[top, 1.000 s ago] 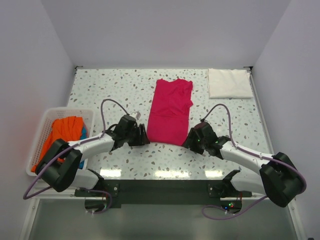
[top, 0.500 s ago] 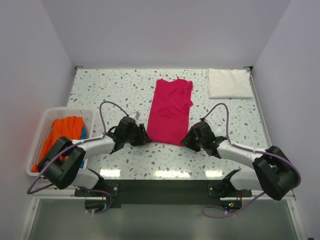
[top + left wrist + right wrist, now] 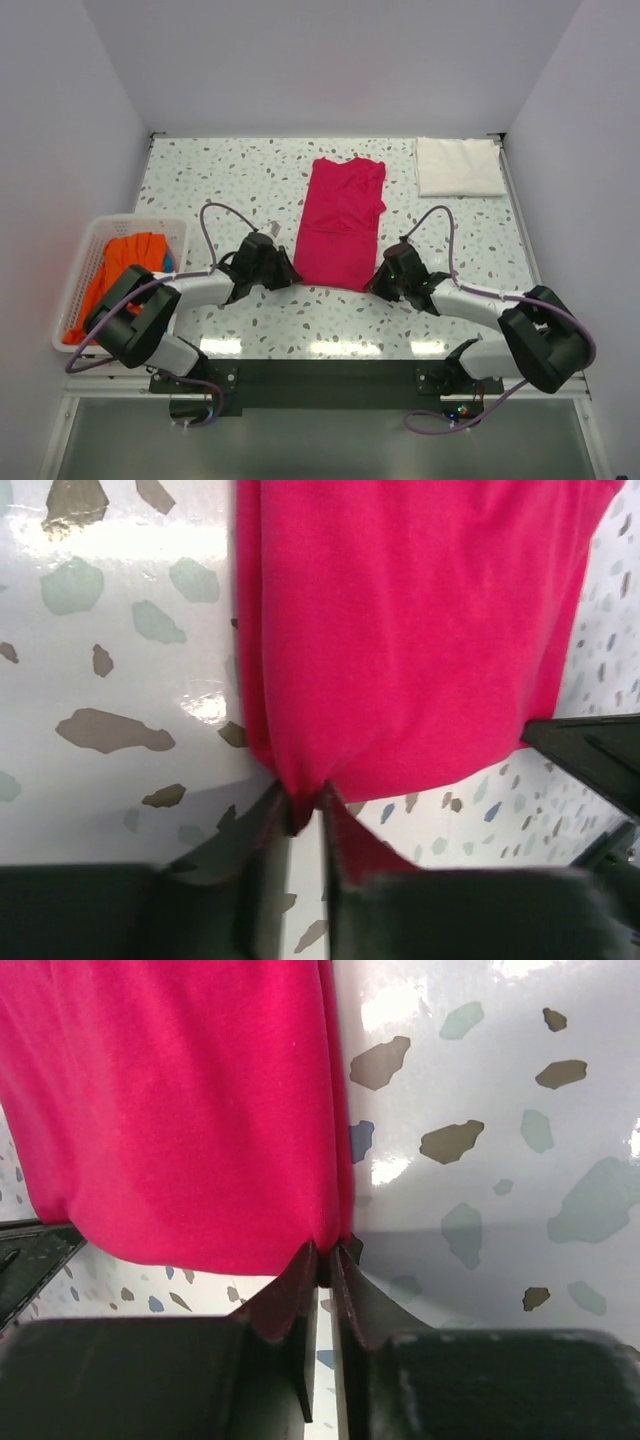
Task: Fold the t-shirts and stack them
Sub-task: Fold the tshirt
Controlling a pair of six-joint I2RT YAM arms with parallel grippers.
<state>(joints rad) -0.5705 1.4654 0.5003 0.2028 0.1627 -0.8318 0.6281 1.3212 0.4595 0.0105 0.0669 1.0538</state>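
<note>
A magenta-pink t-shirt [image 3: 340, 222] lies flat and lengthwise in the middle of the speckled table, folded to a long strip. My left gripper [image 3: 291, 276] is shut on its near left corner, the cloth [image 3: 400, 630] bunched between the fingertips [image 3: 303, 810]. My right gripper [image 3: 374, 283] is shut on the near right corner, pinching the hem [image 3: 326, 1250]. A white t-shirt [image 3: 458, 166], folded to a rectangle, rests at the far right corner. Orange [image 3: 125, 265] and blue [image 3: 165, 264] shirts lie crumpled in the basket.
The white slotted basket [image 3: 88, 251] stands on the table at its left edge beside my left arm. White walls close in the table at the back and both sides. The right gripper's dark finger shows at the edge of the left wrist view [image 3: 590, 755].
Both grippers have crept inward to the pink shirt's near corners and shut on the cloth. The shirt itself has not shifted.
</note>
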